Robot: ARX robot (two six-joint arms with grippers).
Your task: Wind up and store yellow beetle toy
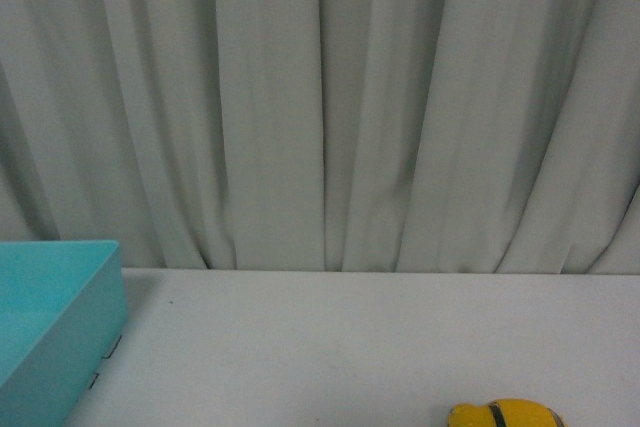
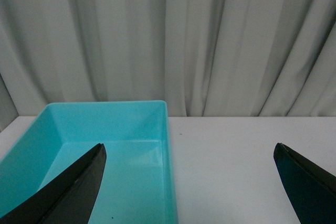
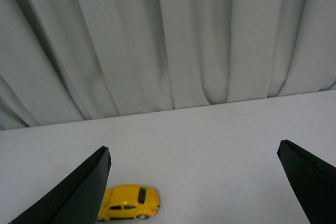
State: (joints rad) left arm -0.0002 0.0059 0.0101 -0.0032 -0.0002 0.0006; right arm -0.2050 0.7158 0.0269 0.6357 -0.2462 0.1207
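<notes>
The yellow beetle toy [image 1: 507, 414] sits on the white table, cut off by the front view's bottom edge, right of centre. In the right wrist view the yellow beetle toy [image 3: 128, 202] stands on its wheels close beside one black finger. My right gripper [image 3: 193, 182] is open and empty, raised above the table with the toy off to one side of its gap. My left gripper [image 2: 189, 182] is open and empty, one finger [image 2: 73, 187] over the turquoise bin [image 2: 170, 177], the other over bare table. Neither gripper shows in the front view.
The turquoise open bin [image 1: 105, 302] stands at the table's left side and holds nothing that I can see. A grey-white pleated curtain [image 1: 320, 107] hangs behind the table's far edge. White table [image 1: 330, 347] lies between bin and toy.
</notes>
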